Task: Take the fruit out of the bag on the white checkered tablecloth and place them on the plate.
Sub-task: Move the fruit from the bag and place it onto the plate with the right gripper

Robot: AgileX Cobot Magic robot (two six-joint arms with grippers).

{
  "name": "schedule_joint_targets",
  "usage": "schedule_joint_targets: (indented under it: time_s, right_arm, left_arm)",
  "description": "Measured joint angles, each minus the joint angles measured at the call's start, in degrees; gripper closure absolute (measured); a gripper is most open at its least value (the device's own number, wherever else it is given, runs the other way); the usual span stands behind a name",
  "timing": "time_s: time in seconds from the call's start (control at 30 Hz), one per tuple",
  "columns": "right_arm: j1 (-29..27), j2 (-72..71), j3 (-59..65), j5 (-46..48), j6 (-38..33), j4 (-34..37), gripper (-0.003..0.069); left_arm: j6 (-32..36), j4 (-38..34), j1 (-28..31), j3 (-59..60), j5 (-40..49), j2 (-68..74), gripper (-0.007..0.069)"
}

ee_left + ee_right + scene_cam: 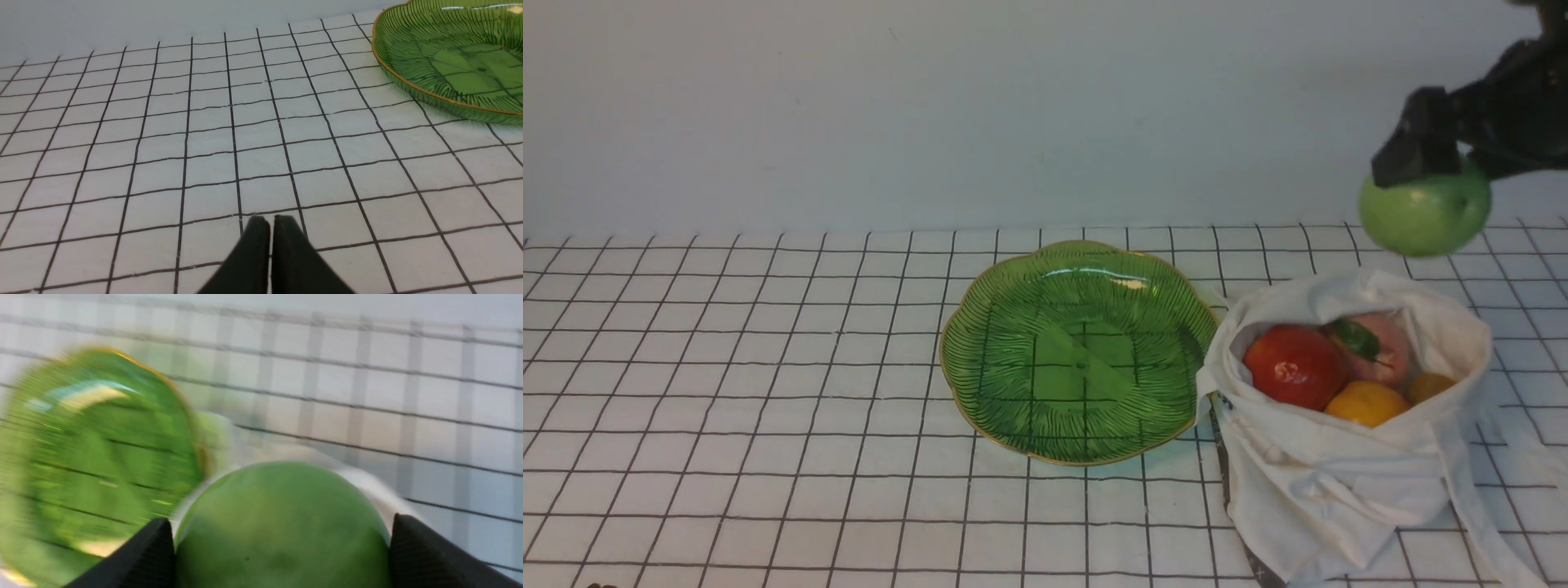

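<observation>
Our right tool [282, 539] holds the green apple [1425, 212] clear above the bag [1339, 474], probably bound for the plate [1078, 351]; our left tool [271, 223] hangs pinched together, empty.

I see a white cloth [768, 367] gridded with dark lines, and a green plate [1013, 327] with dark radiating lines and a gold rim. My black right jaws frame a glossy green apple [1425, 214]. The off-white bag [1323, 490] shows a red apple [1294, 366], a green-leafed pink peach [1392, 363] and orange citrus [1366, 403].
</observation>
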Motion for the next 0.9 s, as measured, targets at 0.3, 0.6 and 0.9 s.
schedule_joint_targets:
  time_s: [0.3, 0.6, 0.9]
  right_arm:
    - [15.07, 8.88, 0.0, -5.89, -9.63, 11.52, 0.0043]
    - [21.41, 21.03, 0.0, -21.48, -12.73, 11.65, 0.0036]
    - [21.52, 23.63, -0.46, -26.28, -13.03, 7.68, -0.0032]
  left_arm:
    - [0.0, 0.0, 0.0, 0.0, 0.0, 0.0, 0.0632]
    - [0.0, 0.0, 0.0, 0.0, 0.0, 0.0, 0.0632]
    - [0.0, 0.0, 0.0, 0.0, 0.0, 0.0, 0.0632]
